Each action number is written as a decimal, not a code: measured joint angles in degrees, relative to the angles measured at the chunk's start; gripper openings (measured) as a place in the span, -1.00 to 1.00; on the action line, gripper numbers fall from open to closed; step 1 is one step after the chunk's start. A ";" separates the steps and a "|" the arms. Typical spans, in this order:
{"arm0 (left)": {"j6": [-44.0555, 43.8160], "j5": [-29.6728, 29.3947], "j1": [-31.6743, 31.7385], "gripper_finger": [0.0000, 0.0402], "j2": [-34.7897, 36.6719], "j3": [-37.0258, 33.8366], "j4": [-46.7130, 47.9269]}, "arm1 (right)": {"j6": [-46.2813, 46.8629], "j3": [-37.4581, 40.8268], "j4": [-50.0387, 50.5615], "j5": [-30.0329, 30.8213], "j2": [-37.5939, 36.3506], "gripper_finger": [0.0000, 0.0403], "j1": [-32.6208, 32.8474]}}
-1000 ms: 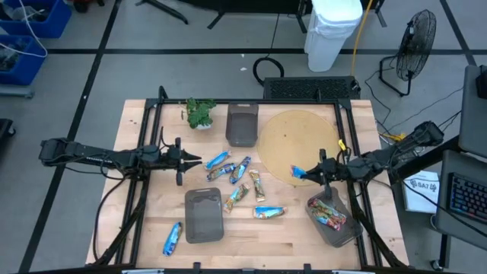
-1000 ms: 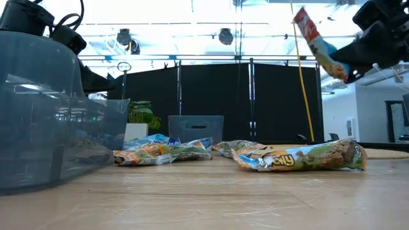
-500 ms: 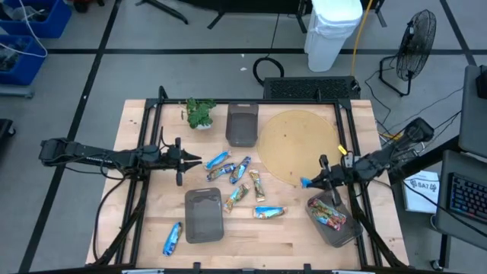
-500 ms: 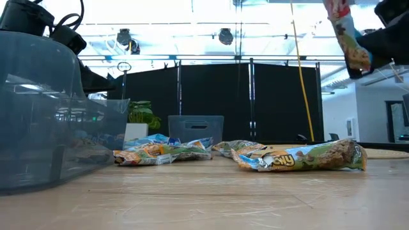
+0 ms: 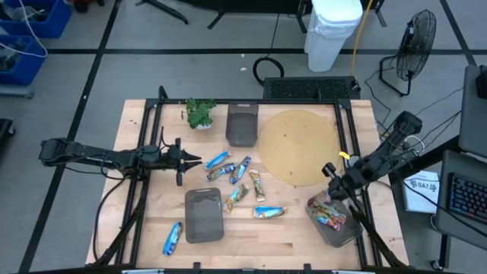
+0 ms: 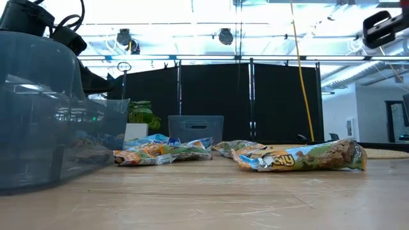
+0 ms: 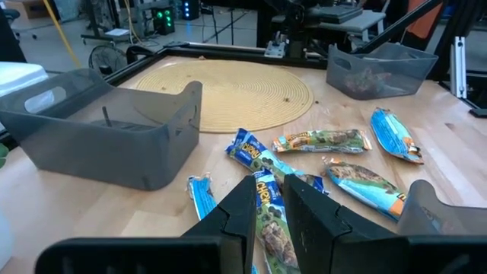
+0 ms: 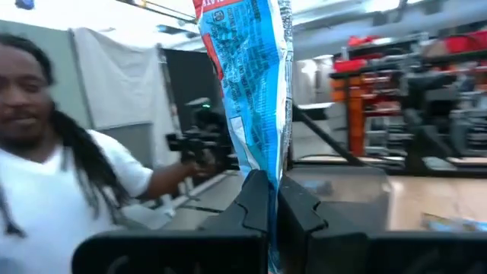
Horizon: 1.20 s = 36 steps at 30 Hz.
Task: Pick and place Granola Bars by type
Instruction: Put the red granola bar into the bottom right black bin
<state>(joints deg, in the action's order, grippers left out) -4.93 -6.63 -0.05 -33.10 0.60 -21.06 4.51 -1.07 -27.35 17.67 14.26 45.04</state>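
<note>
The right tool [image 8: 268, 194] is clamped shut on a blue granola bar [image 8: 251, 84], whose wrapper stands up from between the two dark fingers in the right wrist view. Seen from above, this tool [image 5: 332, 188] hangs over the near right part of the bench [image 5: 137, 228], just above the far edge of a dark grey bin [image 5: 332, 228] that holds several wrapped bars [image 5: 327, 215]. Just beyond the tool lies a round woven mat [image 5: 293, 144]. A person in a white shirt [image 8: 68, 190] shows in the room behind the held bar. Well away across the bench, the left tool [image 5: 183, 160] hovers with its fingers [image 7: 242, 209] only a narrow gap apart and nothing between them. Directly ahead of it lies a loose scatter of bars [image 5: 240, 179], blue and tan, touching or overlapping one another. Nearer the front edge from there sits a second bin [image 5: 204, 215], with a lone blue bar [image 5: 173, 238] beside it. A third bin [image 5: 242, 125] and a small green plant [image 5: 200, 111] stand at the far side.
</note>
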 joint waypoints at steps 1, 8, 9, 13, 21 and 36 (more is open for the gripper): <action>0.00 0.00 0.00 -0.63 0.00 0.00 0.00 | 0.03 0.01 -0.43 0.02 -0.03 -1.00 0.80; -0.07 -2.91 -0.01 -0.63 0.00 0.00 0.00 | 0.68 0.08 -0.25 -1.44 0.00 -1.00 6.82; -0.08 -2.93 0.00 -0.63 0.00 0.00 0.00 | 0.66 0.08 -0.25 -1.49 0.00 -1.00 7.74; -0.16 -2.93 -0.02 -0.63 0.00 0.00 0.00 | 0.63 0.12 -0.22 -1.29 0.00 -1.00 11.09; -0.10 -2.93 -0.02 -0.63 0.00 0.00 0.00 | -1.14 0.16 -0.17 -1.17 0.00 -1.00 14.28; -0.39 -2.97 0.00 -0.63 0.00 0.00 0.00 | -0.70 0.19 2.38 0.48 0.04 -1.00 14.33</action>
<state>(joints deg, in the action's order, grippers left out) -5.32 -9.61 -0.06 -33.10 0.60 -21.06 3.81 -0.89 -24.97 18.15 14.31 59.37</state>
